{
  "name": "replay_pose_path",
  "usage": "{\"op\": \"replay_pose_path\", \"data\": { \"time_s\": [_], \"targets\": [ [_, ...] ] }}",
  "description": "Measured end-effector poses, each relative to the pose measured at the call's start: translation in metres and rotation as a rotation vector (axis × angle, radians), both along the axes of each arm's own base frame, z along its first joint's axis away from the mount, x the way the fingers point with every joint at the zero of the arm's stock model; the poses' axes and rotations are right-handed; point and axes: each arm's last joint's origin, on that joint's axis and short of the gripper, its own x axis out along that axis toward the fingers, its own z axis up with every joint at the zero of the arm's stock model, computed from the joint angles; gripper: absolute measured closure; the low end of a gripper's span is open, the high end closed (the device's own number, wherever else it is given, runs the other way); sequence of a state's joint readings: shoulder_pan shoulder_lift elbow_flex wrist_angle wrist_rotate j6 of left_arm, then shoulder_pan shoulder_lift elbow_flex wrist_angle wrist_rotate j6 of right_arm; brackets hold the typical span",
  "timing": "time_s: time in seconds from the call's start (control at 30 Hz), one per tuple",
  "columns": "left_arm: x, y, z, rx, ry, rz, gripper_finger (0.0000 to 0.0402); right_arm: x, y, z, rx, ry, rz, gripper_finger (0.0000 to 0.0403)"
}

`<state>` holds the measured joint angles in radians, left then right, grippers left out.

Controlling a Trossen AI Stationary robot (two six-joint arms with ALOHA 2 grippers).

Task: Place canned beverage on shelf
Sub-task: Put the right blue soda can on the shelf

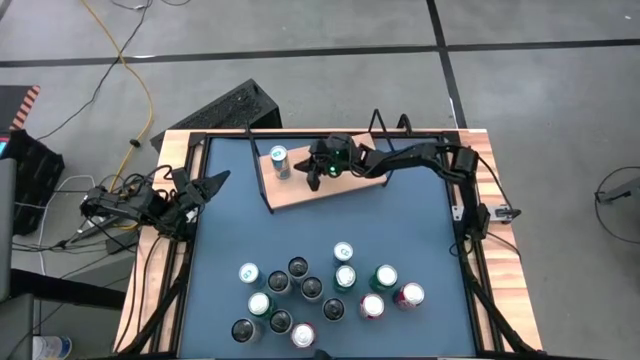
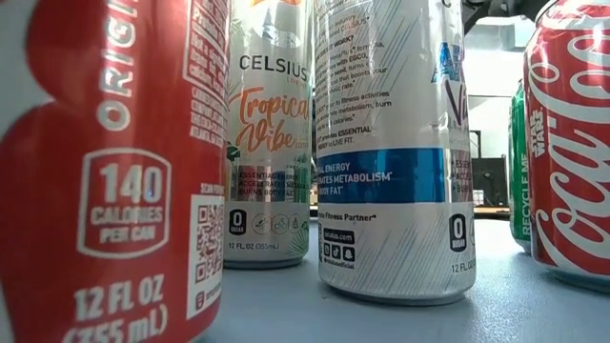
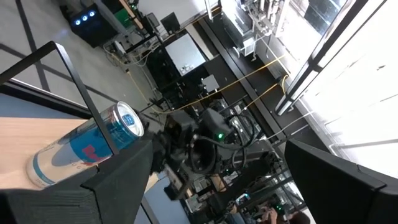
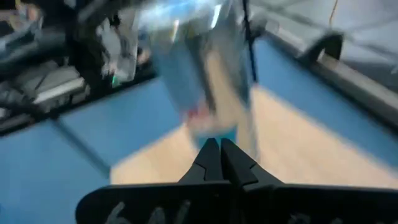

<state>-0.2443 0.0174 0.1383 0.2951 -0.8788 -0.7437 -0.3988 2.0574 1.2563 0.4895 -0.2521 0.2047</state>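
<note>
A silver-and-blue canned beverage (image 1: 279, 160) stands upright on its base on the shelf (image 1: 300, 192), a light-wood board in a black wire frame on the far half of the blue table. My right gripper (image 1: 310, 170) is shut and hovers over the board just right of the can, pointing at it, with a small gap between. In the right wrist view the blurred can (image 4: 199, 68) rises just beyond the shut fingertips (image 4: 219, 152). My left gripper (image 1: 215, 182) waits open at the table's left edge. It faces the can (image 3: 87, 146) and touches nothing.
Several upright cans (image 1: 320, 290) crowd the near half of the table. In the low view they fill the picture, a red one (image 2: 105, 171) closest. The shelf's black wire frame (image 1: 390, 125) rises at the far edge. Bare blue tabletop (image 1: 400, 230) lies between shelf and cans.
</note>
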Motion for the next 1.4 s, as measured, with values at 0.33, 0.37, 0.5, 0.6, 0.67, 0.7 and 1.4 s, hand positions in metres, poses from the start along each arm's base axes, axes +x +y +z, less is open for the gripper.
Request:
{"op": "replay_pose_path", "data": {
  "time_s": [0.33,0.37,0.5,0.6,0.67,0.7,1.4],
  "targets": [
    [0.0,0.0,0.0,-0.001,-0.003,-0.003,0.0049,0.018,-0.011,0.007,0.0,-0.038,0.015,0.0403],
    [0.0,0.0,0.0,-0.001,-0.003,-0.003,0.0049,0.019,-0.011,0.01,-0.008,-0.048,0.014,0.0403],
    [0.0,0.0,0.0,-0.002,-0.003,-0.003,0.0049,0.017,-0.014,0.006,-0.003,-0.019,0.0,0.0403],
    [0.0,0.0,0.0,-0.001,-0.002,-0.002,0.0049,0.014,-0.013,0.004,0.03,0.035,0.017,0.0403],
    [0.0,0.0,0.0,0.0,-0.001,-0.003,0.0049,0.013,-0.008,0.008,0.025,0.054,0.058,0.0403],
    [0.0,0.0,0.0,0.001,0.001,-0.003,0.0049,0.015,-0.003,0.01,0.009,0.049,0.072,0.0403],
    [0.001,0.0,-0.001,0.003,0.015,-0.002,0.0049,0.023,-0.005,0.011,-0.046,-0.011,0.032,0.0403]
  ]
}}
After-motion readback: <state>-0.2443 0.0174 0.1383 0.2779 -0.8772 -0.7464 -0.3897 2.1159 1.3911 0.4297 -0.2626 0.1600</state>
